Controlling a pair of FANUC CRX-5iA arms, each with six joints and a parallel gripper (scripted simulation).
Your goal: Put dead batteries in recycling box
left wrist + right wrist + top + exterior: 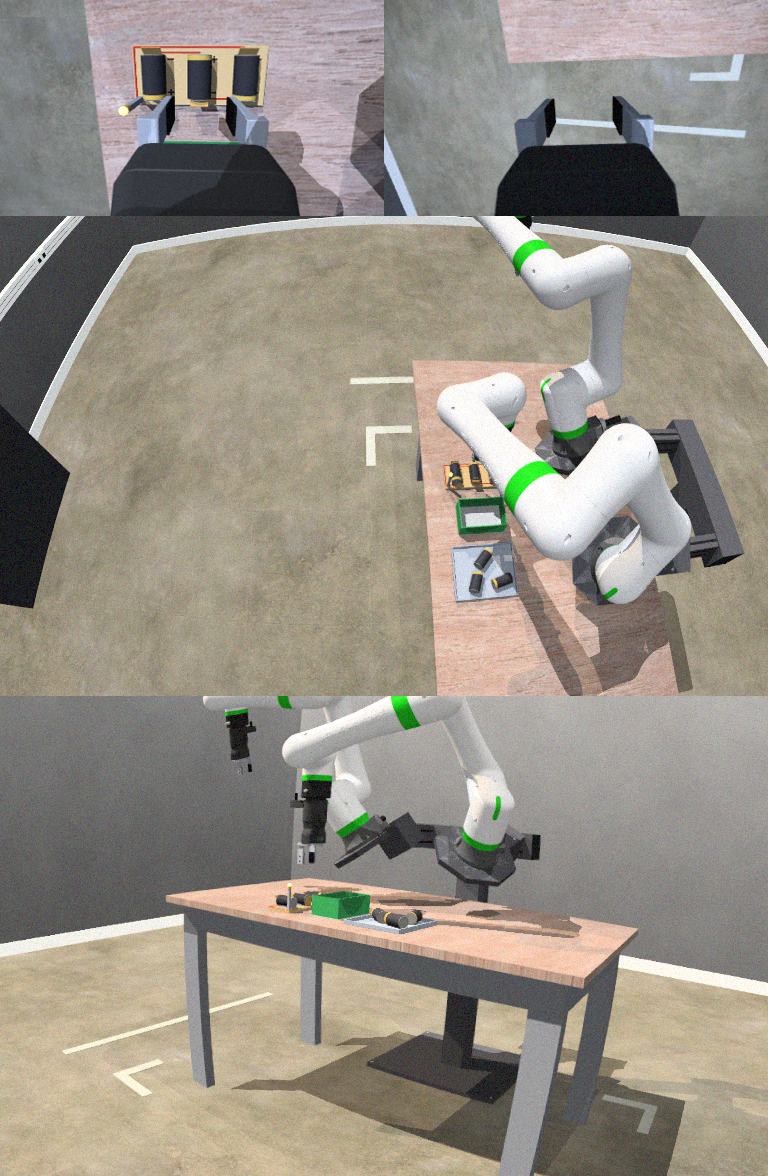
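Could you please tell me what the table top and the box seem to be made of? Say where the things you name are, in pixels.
The table top (470, 646) (481, 939) looks like matte wood, given its streaky pinkish-brown grain. The box (481, 530) (324, 906) is probably plastic, judging by its even green walls, though painted metal is possible.

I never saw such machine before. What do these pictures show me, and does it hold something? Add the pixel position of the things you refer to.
You see two robot arms at a wooden table (470, 646) (509, 945) (315, 27) (636, 27). One picture looks from above, one from the side, and one from each wrist.

Three batteries (474, 472) (283, 900) (199, 77) sit on a holder board (465, 479) (294, 911) (177, 81) with a small yellow bulb (450, 474) (289, 885) (123, 111). Next comes a green box (481, 530) (325, 906) (200, 142), then a tray (464, 555) (368, 922) with three more.

The left gripper (305, 854) (200, 108) is above the table, the right gripper (244, 768) (583, 109) past its edge. Both are open and hold nothing.
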